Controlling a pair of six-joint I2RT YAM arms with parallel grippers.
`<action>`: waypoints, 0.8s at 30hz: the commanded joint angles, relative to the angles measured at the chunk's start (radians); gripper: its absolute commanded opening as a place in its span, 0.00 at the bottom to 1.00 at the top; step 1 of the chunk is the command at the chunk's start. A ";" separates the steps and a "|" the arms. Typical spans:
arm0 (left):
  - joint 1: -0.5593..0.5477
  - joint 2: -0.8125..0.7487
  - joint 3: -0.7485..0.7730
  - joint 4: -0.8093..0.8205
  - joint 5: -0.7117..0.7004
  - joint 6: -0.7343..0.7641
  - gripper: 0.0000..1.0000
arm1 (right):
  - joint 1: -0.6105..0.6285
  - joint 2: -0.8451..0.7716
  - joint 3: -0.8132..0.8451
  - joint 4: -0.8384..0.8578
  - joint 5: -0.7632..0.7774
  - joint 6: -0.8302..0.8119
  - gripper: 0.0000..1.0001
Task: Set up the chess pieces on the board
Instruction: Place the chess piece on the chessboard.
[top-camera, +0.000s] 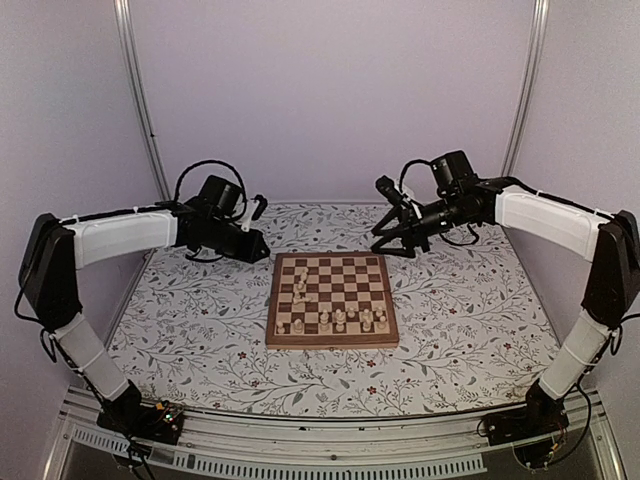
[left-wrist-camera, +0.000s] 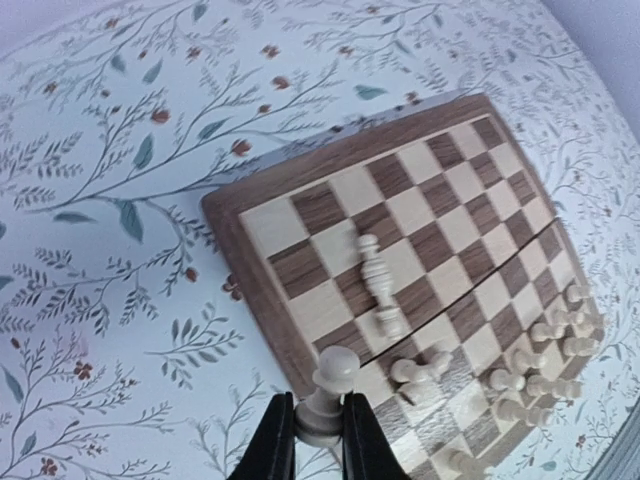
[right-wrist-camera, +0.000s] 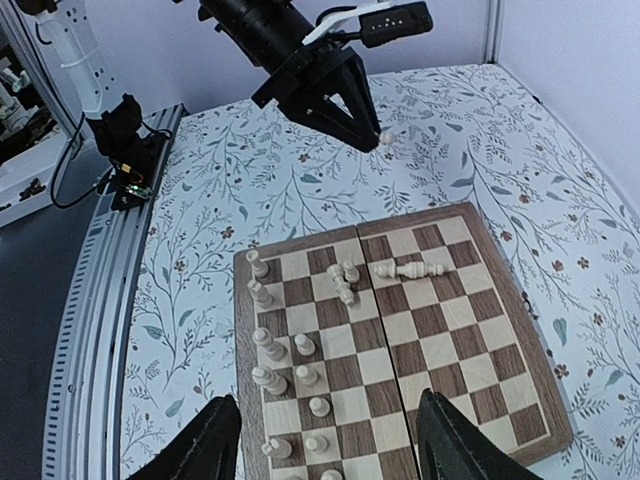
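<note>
Left end effector (left-wrist-camera: 318, 430) pinching pale pawn (left-wrist-camera: 332, 380) by its base, raised over floral-covered bench (top-camera: 200, 320), just off far left corner of board (top-camera: 330, 343). Right end effector (right-wrist-camera: 330, 450) spread wide, nothing between fingers, hovering near board's far right corner. Board lies flat at bench centre. Other chess pieces (top-camera: 340, 320) mostly standing along board's near rows. One tall piece (right-wrist-camera: 410, 270) lying on its side further in on left half, small cluster of pieces just beside it.
</note>
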 joint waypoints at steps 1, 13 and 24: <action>-0.091 -0.054 -0.080 0.220 0.100 0.060 0.08 | 0.062 0.089 0.101 0.005 -0.063 0.083 0.63; -0.265 -0.114 -0.137 0.418 0.098 0.138 0.11 | 0.127 0.320 0.329 -0.030 -0.191 0.278 0.62; -0.310 -0.084 -0.097 0.414 0.096 0.148 0.11 | 0.139 0.399 0.352 -0.034 -0.268 0.333 0.54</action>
